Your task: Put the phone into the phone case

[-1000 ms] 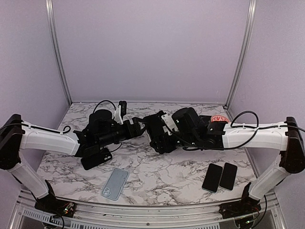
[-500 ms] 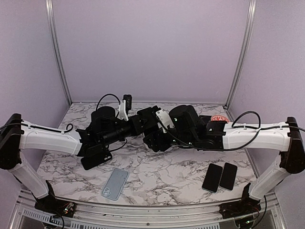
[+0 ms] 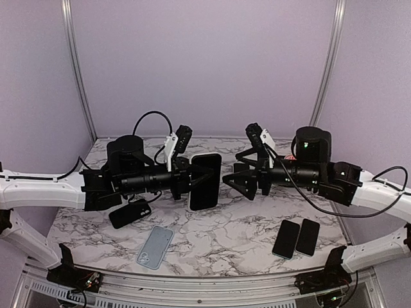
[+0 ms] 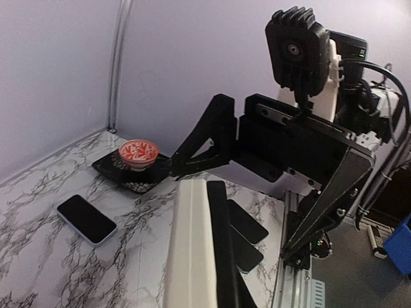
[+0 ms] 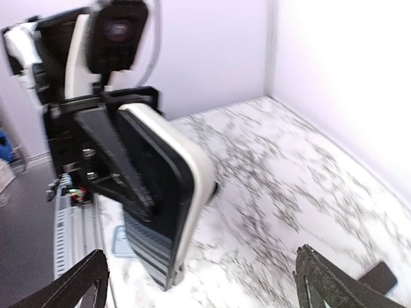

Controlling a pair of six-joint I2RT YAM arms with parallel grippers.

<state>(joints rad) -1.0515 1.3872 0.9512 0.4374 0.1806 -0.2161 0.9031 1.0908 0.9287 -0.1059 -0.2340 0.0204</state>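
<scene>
- One phone (image 3: 205,181) is the piece in play. It is held in the air on its edge, standing tall, above the middle of the tabletop (image 3: 212,234) and touching nothing below.
- Left claw (image 3: 192,179) is clamped nearly closed on the phone's left edge. The wrist view shows a pale rim along the phone beside a dark face.
- Right claw (image 3: 239,181) faces it from the other side with its jaws spread as wide as they go. It holds nothing, and it sits just beside the phone's free edge without touching.
- Nearer the arms' bases lies another item (image 3: 155,247), pale grey-blue and flat on the tabletop, well apart from the phone. A camera corner shows at its near end.
- Between that item and the left arm rests a dark slab (image 3: 130,213), perhaps another handset or cover.
- Two spare phones (image 3: 286,239) lie side by side to the right, and a red bowl (image 4: 139,154) sits on a dark tray at the back.
- Step in hand, as I judge it: the phone is lifted and presented between the arms, and it is already in its white case.
- Next move calls for keeping the phone upright in the air in its white case and bringing the right claw back to it.
</scene>
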